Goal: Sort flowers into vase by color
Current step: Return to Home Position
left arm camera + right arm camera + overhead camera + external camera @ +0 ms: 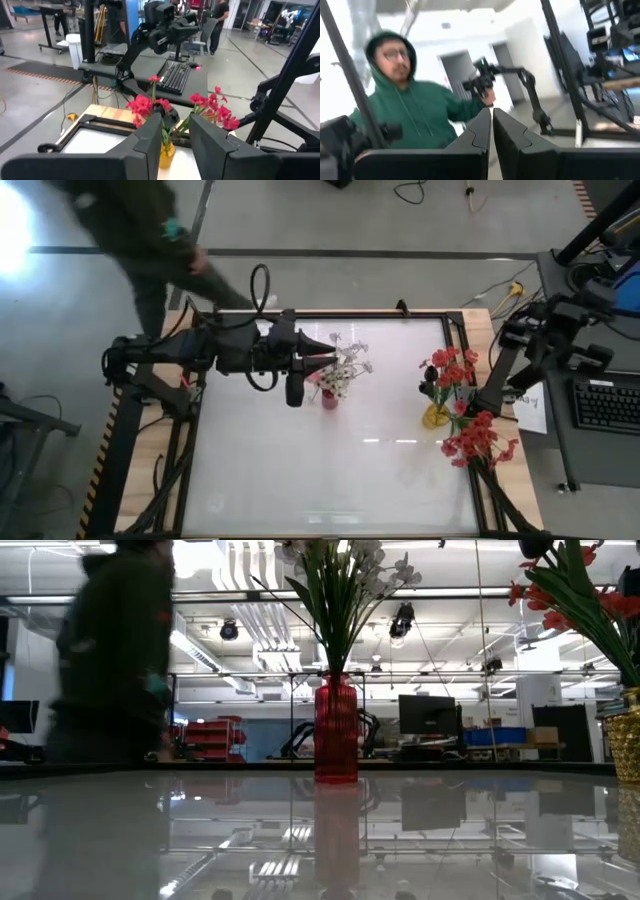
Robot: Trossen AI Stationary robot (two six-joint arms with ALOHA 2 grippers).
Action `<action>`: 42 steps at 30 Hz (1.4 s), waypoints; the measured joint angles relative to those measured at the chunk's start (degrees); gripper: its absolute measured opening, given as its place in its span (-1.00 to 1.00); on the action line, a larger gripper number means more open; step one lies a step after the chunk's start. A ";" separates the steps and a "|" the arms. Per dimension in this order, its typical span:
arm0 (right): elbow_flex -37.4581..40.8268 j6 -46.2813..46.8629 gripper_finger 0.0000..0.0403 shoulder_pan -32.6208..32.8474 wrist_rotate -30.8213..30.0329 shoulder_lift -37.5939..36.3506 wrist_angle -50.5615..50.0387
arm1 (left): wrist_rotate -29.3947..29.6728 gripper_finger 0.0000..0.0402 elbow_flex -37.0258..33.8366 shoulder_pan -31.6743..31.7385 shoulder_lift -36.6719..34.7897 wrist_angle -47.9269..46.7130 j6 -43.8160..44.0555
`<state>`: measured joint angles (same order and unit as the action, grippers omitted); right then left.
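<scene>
Two vases stand on the tabletop [300,475]: one red vase [329,397] at the centre of the high view and one yellow vase [435,417] toward the right. One bunch of white flowers [347,368] sits in the red vase. The red flowers show as two clusters, an upper cluster [455,367] and a lower cluster [478,438] at the right; single blooms are too small to count. There are two grippers, the left gripper [176,120] and the right gripper [491,111]. One person [150,230] is at the upper left and one keyboard [610,405] at the far right.

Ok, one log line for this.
left gripper: open, near red vase | right gripper: shut, at table's right edge | red flowers: in yellow vase
</scene>
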<state>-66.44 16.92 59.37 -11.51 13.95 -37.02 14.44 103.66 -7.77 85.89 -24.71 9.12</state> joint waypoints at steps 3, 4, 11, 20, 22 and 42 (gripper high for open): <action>6.46 0.47 -0.94 0.00 0.18 -7.03 5.60 | 0.06 -0.59 -0.02 0.00 -0.41 -1.15 0.48; 8.43 0.47 -0.94 -0.02 0.66 -9.20 7.05 | 0.11 -0.59 -0.02 0.00 -0.52 -1.48 0.55; 15.52 0.04 -0.94 0.00 6.70 -11.70 13.07 | 1.09 -0.60 -0.31 -0.04 -1.72 -2.33 0.60; 27.14 -1.36 -0.94 0.01 23.06 -13.27 34.58 | 3.63 -0.60 -11.53 -0.02 -9.67 1.59 3.82; 28.22 -1.17 -0.94 0.01 25.08 -13.47 35.98 | 3.65 -0.60 -15.75 -0.04 -12.60 4.00 4.39; 39.00 -1.27 -0.94 -0.04 13.01 -8.50 53.83 | 4.63 -0.60 -63.75 -0.04 -47.17 27.27 11.36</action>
<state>-27.44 15.65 59.33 1.50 5.45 16.81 19.07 39.91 -7.81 38.72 2.56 20.47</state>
